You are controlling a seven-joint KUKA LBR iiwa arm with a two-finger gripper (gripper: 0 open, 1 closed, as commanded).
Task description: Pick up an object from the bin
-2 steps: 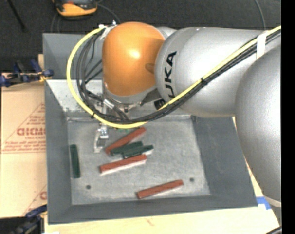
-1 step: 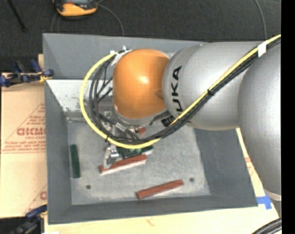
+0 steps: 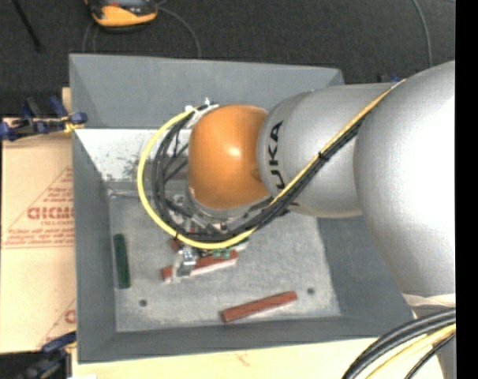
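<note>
Grey metal bin (image 3: 97,306), dark carpet (image 3: 247,22) around, jaws low at a red-brown stick (image 3: 219,264), their gap unclear

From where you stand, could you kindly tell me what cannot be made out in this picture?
Gripper: camera view, mostly hidden beneath the orange cover and cables; whether it holds anything cannot be told.
Reddish-brown piece below it: part near its left end covered by the gripper; its shape is unclear.
Bin floor, right part: hidden by the arm.
Dark speck near the front left corner: too small to identify.
</note>
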